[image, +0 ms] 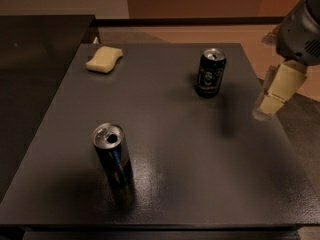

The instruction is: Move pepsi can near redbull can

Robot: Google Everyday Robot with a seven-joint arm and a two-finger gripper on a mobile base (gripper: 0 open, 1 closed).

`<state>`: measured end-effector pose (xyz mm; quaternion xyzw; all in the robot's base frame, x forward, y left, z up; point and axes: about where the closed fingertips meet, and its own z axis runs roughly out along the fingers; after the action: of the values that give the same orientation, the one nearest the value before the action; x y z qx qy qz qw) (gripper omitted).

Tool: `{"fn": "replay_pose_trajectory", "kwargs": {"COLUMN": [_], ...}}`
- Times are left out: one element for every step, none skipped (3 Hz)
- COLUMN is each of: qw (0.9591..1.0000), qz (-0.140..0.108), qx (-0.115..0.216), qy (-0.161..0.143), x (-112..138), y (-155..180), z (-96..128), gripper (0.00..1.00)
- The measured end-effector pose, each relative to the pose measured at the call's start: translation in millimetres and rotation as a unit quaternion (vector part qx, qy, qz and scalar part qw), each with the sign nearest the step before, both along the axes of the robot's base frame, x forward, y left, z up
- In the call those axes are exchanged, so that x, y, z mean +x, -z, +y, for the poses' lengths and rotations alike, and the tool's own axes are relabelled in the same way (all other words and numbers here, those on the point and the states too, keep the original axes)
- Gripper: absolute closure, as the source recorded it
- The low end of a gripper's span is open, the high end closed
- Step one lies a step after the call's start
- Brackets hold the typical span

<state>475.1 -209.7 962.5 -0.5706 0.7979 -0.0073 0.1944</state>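
The pepsi can [210,73], dark with a round pale logo and a silver top, stands upright at the back right of the dark table [185,149]. The redbull can [113,156], slim, glossy blue and silver with its top opened, stands upright at the front left. My gripper [274,95], with cream-coloured fingers under a grey wrist, hangs above the table's right edge, to the right of the pepsi can and a little nearer the front, not touching it. It holds nothing that I can see.
A yellow sponge [104,60] lies at the back left corner of the table. A dark counter [35,74] borders the table's left side. The floor [300,114] shows beyond the right edge.
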Motion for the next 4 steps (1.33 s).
{"fn": "replay_pose_trajectory", "kwargs": {"qw": [0.9991,0.9971,0.9942,0.9908], "qz": [-0.008,-0.017,-0.024,-0.025], "qx": [0.04,0.071,0.095,0.119], "qy": [0.011,0.02,0.043,0.06], "x": [31.8,64.1,97.5,121.3], "y": [11.3,24.3,34.6,43.3], "z": [10.0,21.0,22.2,26.8], "gripper": [0.0,0.0,0.0,0.0]}}
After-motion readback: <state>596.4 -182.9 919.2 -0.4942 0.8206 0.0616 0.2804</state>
